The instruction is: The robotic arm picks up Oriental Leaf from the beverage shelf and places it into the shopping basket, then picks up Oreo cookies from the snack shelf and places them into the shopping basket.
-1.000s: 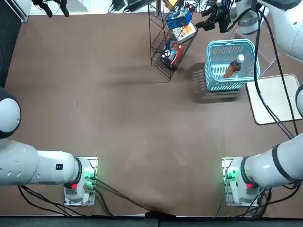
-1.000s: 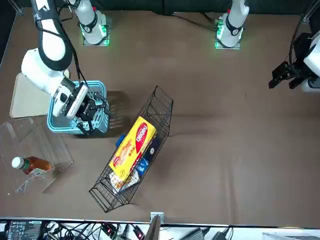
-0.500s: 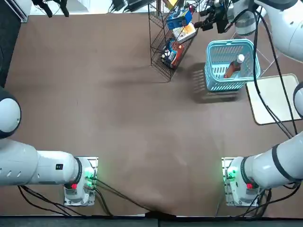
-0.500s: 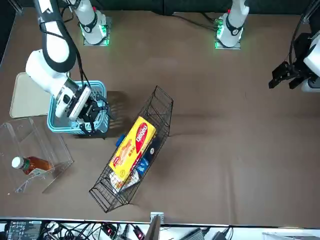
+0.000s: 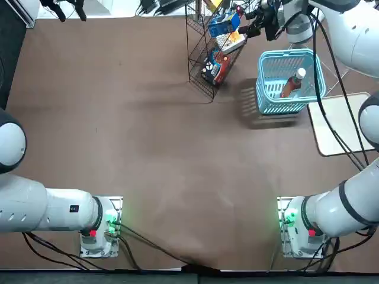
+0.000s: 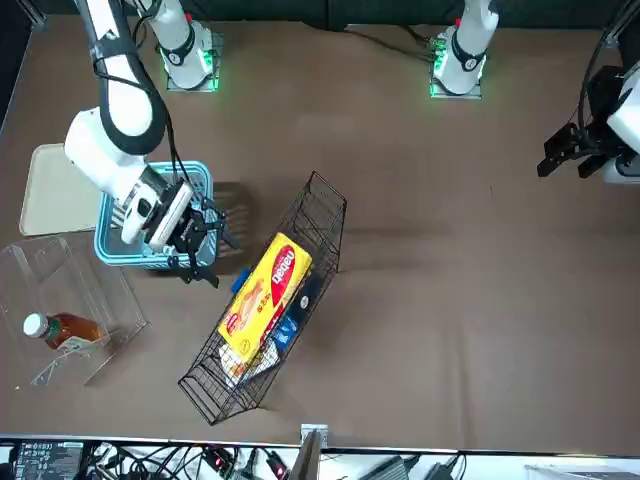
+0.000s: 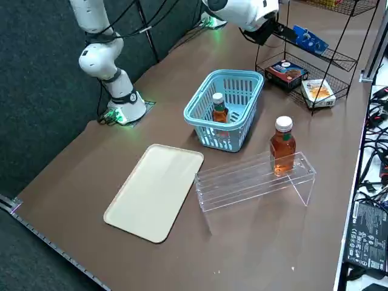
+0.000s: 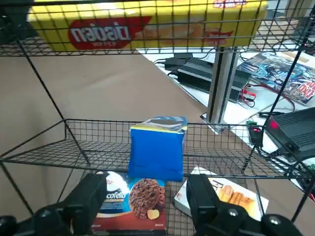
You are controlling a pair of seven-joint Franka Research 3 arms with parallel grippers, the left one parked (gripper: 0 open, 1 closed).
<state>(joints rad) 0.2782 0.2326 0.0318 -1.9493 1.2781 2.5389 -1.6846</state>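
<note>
Top view: my right gripper (image 5: 246, 31) is right by the black wire rack (image 5: 197, 57), a touch closer to it than in the last shot. I can't judge the finger gap from up here. The blue Oreo packet (image 5: 224, 24) is in the rack, and the bottle (image 5: 292, 83) stands in the basket (image 5: 283, 110), same as before.

Front view: this is where the move really shows. The arm (image 6: 112, 150) has swung toward the rack, away from over the basket a bit, with the two fingers spread apart. Only a blue bit of the packet pokes out beside the yellow packet (image 6: 267, 297), and nothing in the rack has shifted.

Right side view: the gripper is up at the rack, next to the Oreos, finger gap unclear. One bottle is in the basket, and a second bottle (image 7: 283, 145) stands on the clear plastic rack (image 7: 242, 183).

Right wrist view: fingers wide, nothing held. The Oreo packet stands upright on a wire tier, ahead and between them, with a Nabati packet (image 8: 147, 24) on the tier above.
</note>
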